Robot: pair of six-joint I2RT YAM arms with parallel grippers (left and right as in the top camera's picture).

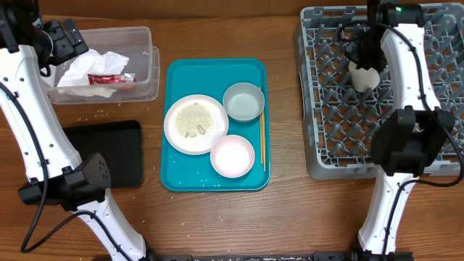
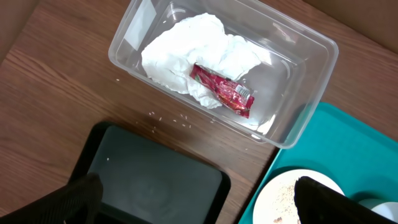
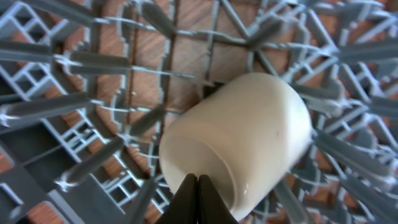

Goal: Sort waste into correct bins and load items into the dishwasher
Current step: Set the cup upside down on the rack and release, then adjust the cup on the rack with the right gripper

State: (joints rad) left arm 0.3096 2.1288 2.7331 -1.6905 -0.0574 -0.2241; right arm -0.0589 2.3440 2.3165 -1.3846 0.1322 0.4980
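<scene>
The small white cup [image 1: 364, 77] [image 3: 236, 137] lies among the pegs of the grey dish rack [image 1: 326, 109] [image 3: 74, 106]. My right gripper [image 1: 365, 65] [image 3: 198, 182] hangs over it, shut, with nothing between its fingers. In the clear tub [image 1: 145, 45] [image 2: 311, 68] lie the crumpled napkin [image 1: 101, 67] [image 2: 180, 50] and the red wrapper [image 1: 110, 78] [image 2: 221, 90]. My left gripper [image 1: 61, 40] [image 2: 202, 202] is open and empty above the clear tub. The teal tray [image 1: 177, 72] carries the rice-strewn plate [image 1: 196, 125], grey bowl [image 1: 243, 101], smaller white dish [image 1: 233, 156] and chopsticks [image 1: 262, 141].
Loose rice grains [image 1: 94, 114] [image 2: 168, 117] dot the wooden table between the tub and the black tray. More grains lie on the teal tray's plate. Both arm bases stand at the table's front edge.
</scene>
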